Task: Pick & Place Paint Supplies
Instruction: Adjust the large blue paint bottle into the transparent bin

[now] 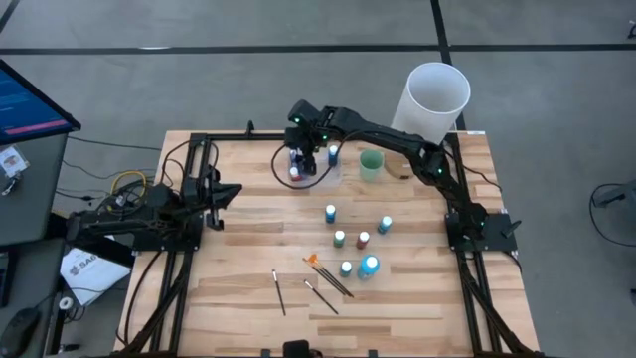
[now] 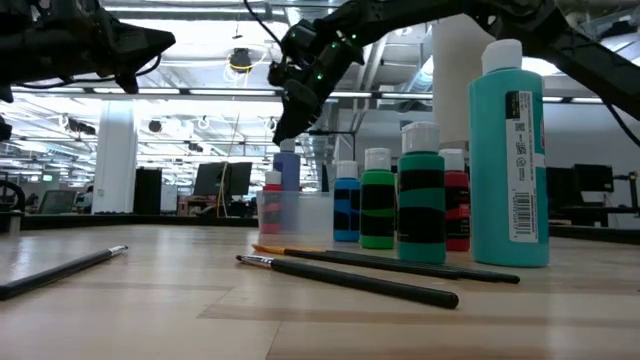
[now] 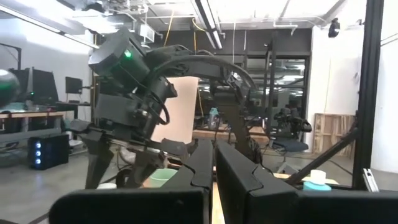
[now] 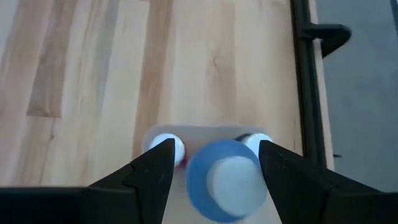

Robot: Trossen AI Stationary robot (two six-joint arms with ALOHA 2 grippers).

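My right gripper (image 4: 214, 152) hangs over a clear container (image 1: 320, 175) at the far middle of the table, part open at a blue paint bottle (image 4: 227, 180) with a pale cap. Inside the container stand a red bottle (image 2: 272, 192) and another bottle, which shows only its cap (image 4: 256, 142). More paint bottles (image 1: 363, 239) stand mid-table on their bases. Thin dark brushes (image 1: 322, 296) and an orange one (image 1: 310, 259) lie flat nearer the front. My left gripper (image 1: 231, 191) waits shut and raised at the left side, touching nothing. My right gripper has its two open fingers by the blue bottle's cap, not yet down at the bottle's sides (image 4: 261, 190). The fingers slant down from above. The bottle stays upright, cap up. Its top stands higher than the red bottle's, and the container's wall (image 2: 300, 215) hides its bottom.
A pale green cup (image 1: 371, 164) stands just right of the container, and a tall white cylinder (image 1: 437, 94) stands at the far right corner. A large teal bottle (image 1: 370, 266) is near the brushes. Bare wood lies on the table's left half.
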